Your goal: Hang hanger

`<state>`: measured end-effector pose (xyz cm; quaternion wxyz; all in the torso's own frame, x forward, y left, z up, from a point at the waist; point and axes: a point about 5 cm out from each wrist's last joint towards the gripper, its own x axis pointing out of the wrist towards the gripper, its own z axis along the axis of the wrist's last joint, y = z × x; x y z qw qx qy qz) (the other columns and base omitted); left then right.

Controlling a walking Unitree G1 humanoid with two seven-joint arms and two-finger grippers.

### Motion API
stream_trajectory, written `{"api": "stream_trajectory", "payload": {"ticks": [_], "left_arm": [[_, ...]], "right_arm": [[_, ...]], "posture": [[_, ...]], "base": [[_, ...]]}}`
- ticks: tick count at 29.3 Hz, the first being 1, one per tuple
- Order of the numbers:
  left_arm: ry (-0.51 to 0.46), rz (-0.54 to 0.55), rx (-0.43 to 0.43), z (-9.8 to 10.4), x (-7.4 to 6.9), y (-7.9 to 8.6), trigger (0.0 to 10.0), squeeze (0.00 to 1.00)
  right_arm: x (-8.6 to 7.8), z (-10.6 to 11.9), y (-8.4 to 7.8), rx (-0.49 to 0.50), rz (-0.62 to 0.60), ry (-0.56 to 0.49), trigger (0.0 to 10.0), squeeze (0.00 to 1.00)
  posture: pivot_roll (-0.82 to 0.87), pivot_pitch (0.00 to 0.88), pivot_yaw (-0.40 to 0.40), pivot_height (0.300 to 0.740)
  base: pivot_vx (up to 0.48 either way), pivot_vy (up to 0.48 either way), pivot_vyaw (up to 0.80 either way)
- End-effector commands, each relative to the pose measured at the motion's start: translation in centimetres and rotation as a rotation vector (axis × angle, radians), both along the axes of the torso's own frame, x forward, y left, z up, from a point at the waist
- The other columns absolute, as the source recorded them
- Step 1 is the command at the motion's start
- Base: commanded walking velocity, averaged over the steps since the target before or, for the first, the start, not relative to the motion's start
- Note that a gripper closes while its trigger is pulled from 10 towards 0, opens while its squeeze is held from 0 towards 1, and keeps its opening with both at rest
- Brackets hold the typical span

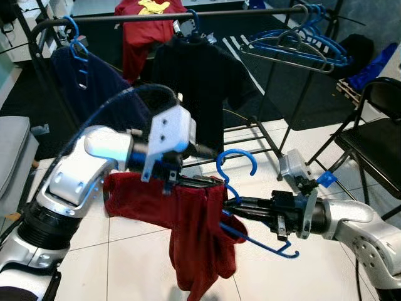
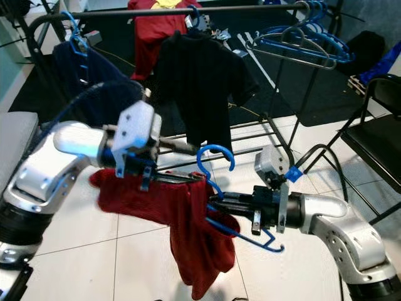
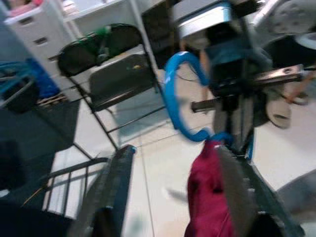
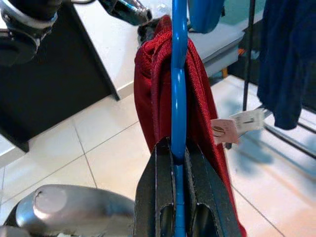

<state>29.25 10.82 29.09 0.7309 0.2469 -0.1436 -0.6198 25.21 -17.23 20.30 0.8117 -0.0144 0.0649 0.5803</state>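
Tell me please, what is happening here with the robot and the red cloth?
The robot is putting a red garment onto a blue hanger in front of a clothes rack. Its right claw is shut on the hanger's neck, with the hook pointing up. Its left claw is open at the garment, most of the cloth drooping below. A black shirt and a navy garment already hang on the rack; the red one does not yet.
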Motion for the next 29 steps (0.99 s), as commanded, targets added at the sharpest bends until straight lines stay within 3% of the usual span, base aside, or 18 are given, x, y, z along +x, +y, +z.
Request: {"api": "stream_trajectory", "payload": {"ticks": [1,2,3,4,5,8,9,14,17,19,20,21,24,26,29], "left_arm": [[0.011,0.037,-0.075,0.6,0.5,0.9,10.0,0.53],[0.017,0.056,-0.103,0.9,0.8,1.3,10.0,0.25],[0.017,0.056,-0.103,0.9,0.8,1.3,10.0,0.25],[0.025,0.08,-0.136,1.1,1.0,1.9,10.0,0.13],[0.031,0.103,-0.161,1.2,1.2,2.5,10.0,0.09],[0.034,0.124,-0.179,1.4,1.4,3.1,10.0,0.07],[0.047,0.2,-0.272,1.8,2.1,5.0,10.0,0.04],[0.089,0.245,-0.38,2.1,2.7,6.6,10.0,0.0],[0.198,0.332,-0.576,0.7,3.9,9.8,10.0,0.0],[0.198,0.332,-0.576,0.7,3.9,9.8,10.0,0.0],[0.276,0.362,-0.693,-0.9,4.3,10.8,10.0,0.0],[0.299,0.361,-0.718,-1.4,4.3,10.8,10.0,0.0],[0.311,0.358,-0.731,-1.8,4.3,10.8,10.0,0.0],[0.349,0.353,-0.77,-3.3,4.3,10.2,10.0,0.0],[0.361,0.359,-0.802,-4.0,4.3,10.1,10.0,0.0]], "right_arm": [[0.1,0.9,-0.1,0.05,-0.011,-0.044,0.0,0.0],[0.1,1.1,-0.2,0.061,-0.019,-0.051,0.0,0.0],[0.1,1.1,-0.2,0.061,-0.019,-0.051,0.0,0.0],[0.2,1.3,-0.4,0.073,-0.03,-0.061,0.0,0.0],[0.2,1.5,-0.5,0.086,-0.042,-0.071,0.0,0.0],[0.2,1.8,-0.7,0.098,-0.052,-0.08,0.0,0.0],[0.2,2.8,-1.6,0.135,-0.085,-0.12,0.0,0.0],[-0.1,4.0,-2.2,0.18,-0.09,-0.147,0.0,0.0],[-0.7,6.7,-3.4,0.28,-0.091,-0.227,0.0,0.0],[-0.7,6.7,-3.4,0.28,-0.091,-0.227,0.0,0.0],[-1.2,8.8,-4.3,0.346,-0.084,-0.292,0.0,0.0],[-1.3,9.4,-4.5,0.364,-0.079,-0.31,0.0,0.0],[-1.4,9.7,-4.6,0.374,-0.076,-0.319,0.0,0.0],[-1.5,10.4,-4.5,0.382,-0.063,-0.34,0.0,0.0],[-1.5,10.6,-4.5,0.383,-0.059,-0.348,0.0,0.0]], "posture": [[-0.03,0.164,0.031,0.74],[-0.03,0.164,0.031,0.74],[-0.03,0.164,0.031,0.74],[-0.03,0.167,0.034,0.74],[-0.03,0.168,0.036,0.74],[-0.03,0.168,0.036,0.74],[-0.03,0.168,0.038,0.74],[-0.03,0.168,0.038,0.74],[-0.03,0.166,0.041,0.74],[-0.03,0.166,0.041,0.74],[-0.04,0.164,0.039,0.74],[-0.04,0.164,0.039,0.74],[-0.04,0.164,0.039,0.74],[-0.05,0.161,0.034,0.74],[-0.05,0.163,0.036,0.74]], "base": [[0.0,0.0,0.0],[0.0,0.0,0.0],[0.0,0.0,0.0],[0.0,0.0,0.0],[0.0,0.0,0.0],[0.0,0.0,0.0],[0.0,0.0,0.0],[0.0,0.0,0.0],[0.0,0.0,0.0],[0.0,0.0,0.0],[0.0,0.0,0.0],[0.0,0.0,0.0],[0.0,0.0,0.0],[0.0,0.0,0.0],[0.0,0.0,0.0]]}}
